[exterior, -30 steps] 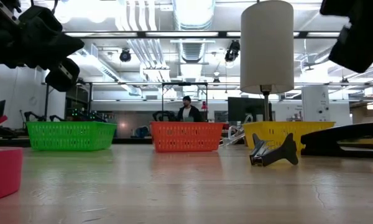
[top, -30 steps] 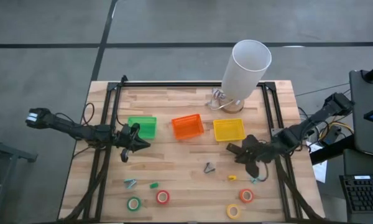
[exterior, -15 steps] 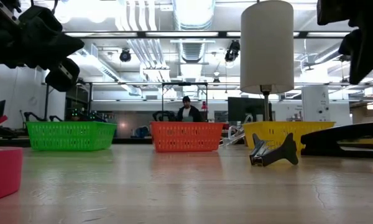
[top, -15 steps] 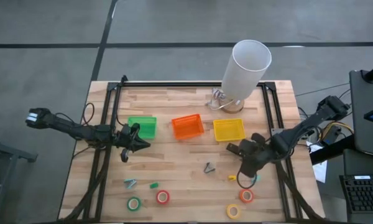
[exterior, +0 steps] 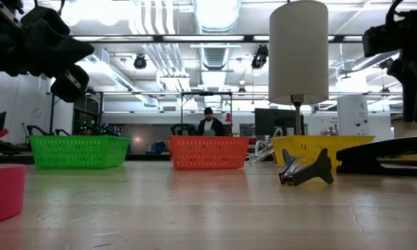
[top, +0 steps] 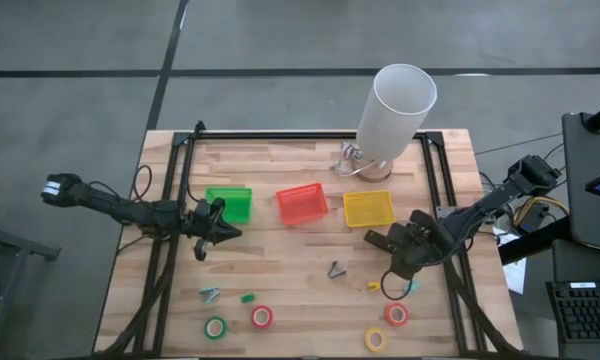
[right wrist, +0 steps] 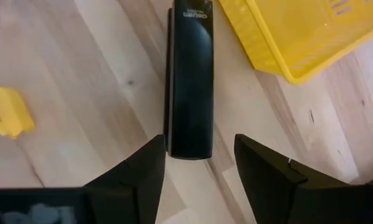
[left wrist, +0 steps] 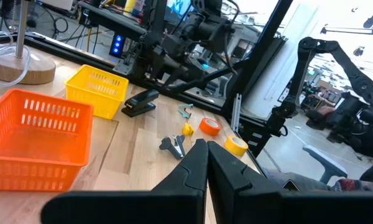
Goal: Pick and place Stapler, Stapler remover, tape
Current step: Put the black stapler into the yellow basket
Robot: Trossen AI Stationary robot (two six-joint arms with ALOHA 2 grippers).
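- The right gripper, fingers spread, hovers over the stapler.
- The stapler lies beside the yellow bin, near the worktop's right edge.
- The left gripper, fingers together, waits by the green bin.

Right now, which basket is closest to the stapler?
The yellow basket, rightmost of the three; the stapler lies right beside its corner, under the right gripper.

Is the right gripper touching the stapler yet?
Apart. In the right wrist view the right gripper is open, its fingers straddling the stapler end with bare wood showing on both sides.
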